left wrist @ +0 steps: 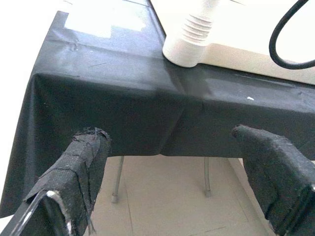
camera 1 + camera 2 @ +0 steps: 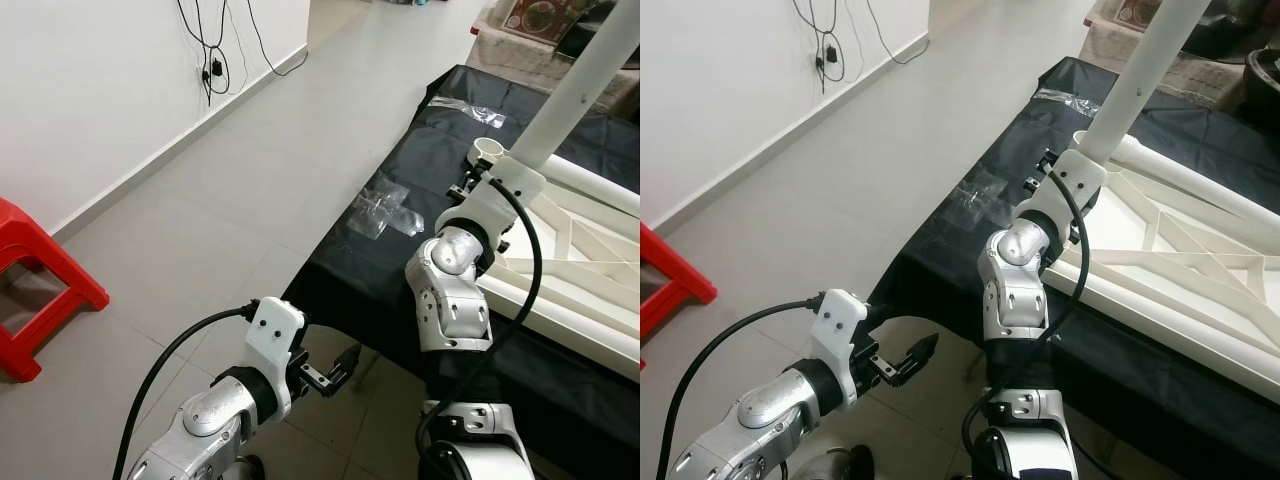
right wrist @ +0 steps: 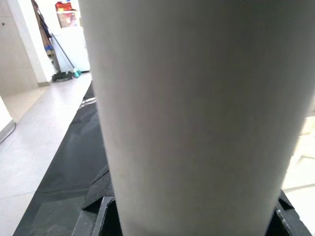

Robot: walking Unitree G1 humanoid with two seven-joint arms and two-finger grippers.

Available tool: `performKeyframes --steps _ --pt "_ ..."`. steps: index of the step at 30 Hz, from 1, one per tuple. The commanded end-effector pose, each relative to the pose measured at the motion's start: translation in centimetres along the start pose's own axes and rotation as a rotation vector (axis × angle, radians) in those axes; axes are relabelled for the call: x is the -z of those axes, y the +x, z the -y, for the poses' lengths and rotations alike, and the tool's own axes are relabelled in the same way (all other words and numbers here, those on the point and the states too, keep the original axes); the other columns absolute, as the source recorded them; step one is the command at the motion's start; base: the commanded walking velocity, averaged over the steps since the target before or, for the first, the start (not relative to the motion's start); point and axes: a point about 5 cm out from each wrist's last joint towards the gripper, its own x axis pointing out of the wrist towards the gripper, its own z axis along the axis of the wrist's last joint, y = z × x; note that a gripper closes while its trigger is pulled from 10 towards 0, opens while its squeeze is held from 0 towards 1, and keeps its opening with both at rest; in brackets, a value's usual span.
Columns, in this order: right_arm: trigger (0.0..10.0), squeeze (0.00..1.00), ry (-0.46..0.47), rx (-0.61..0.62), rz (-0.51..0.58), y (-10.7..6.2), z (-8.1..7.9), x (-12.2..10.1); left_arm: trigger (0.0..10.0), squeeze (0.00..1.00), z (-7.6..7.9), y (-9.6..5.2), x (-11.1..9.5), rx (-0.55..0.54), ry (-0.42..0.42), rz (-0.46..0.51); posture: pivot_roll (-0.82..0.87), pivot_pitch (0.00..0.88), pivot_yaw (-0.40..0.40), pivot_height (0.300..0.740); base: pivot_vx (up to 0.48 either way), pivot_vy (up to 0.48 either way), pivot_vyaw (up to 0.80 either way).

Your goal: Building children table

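Leg (image 2: 580,85) clamped in right tool (image 2: 478,178); left tool (image 2: 340,370) apart, spread.

I am counting one white table frame (image 2: 570,270), one white leg tube (image 2: 580,85), one black-covered worktop (image 2: 400,270), one red stool (image 2: 40,290), and two patches of clear tape.

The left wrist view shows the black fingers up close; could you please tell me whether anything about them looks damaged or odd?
Yes. On the left gripper, the black wrap on one finger is frayed and torn at the tip, with loose threads. The other finger looks intact. They are open, hanging before the black tablecloth without touching it.
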Motion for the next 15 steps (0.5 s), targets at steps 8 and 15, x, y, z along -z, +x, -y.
performKeyframes --steps 8,15 --pt "10.0 0.09 -0.005 0.015 -0.097 -0.75 0.24 2.31 10.0 0.0 0.21 -0.04 0.34 0.011 -0.005 -0.012 0.18 0.179 -0.075 0.74 0.0 0.0 0.0" --pt "10.0 0.0 -0.01 -0.026 -0.075 -0.94 -0.25 2.05 10.0 0.0 0.22 -0.07 0.39 0.012 -0.007 -0.014 0.18 0.18 -0.075 0.74 0.0 0.0 0.0"
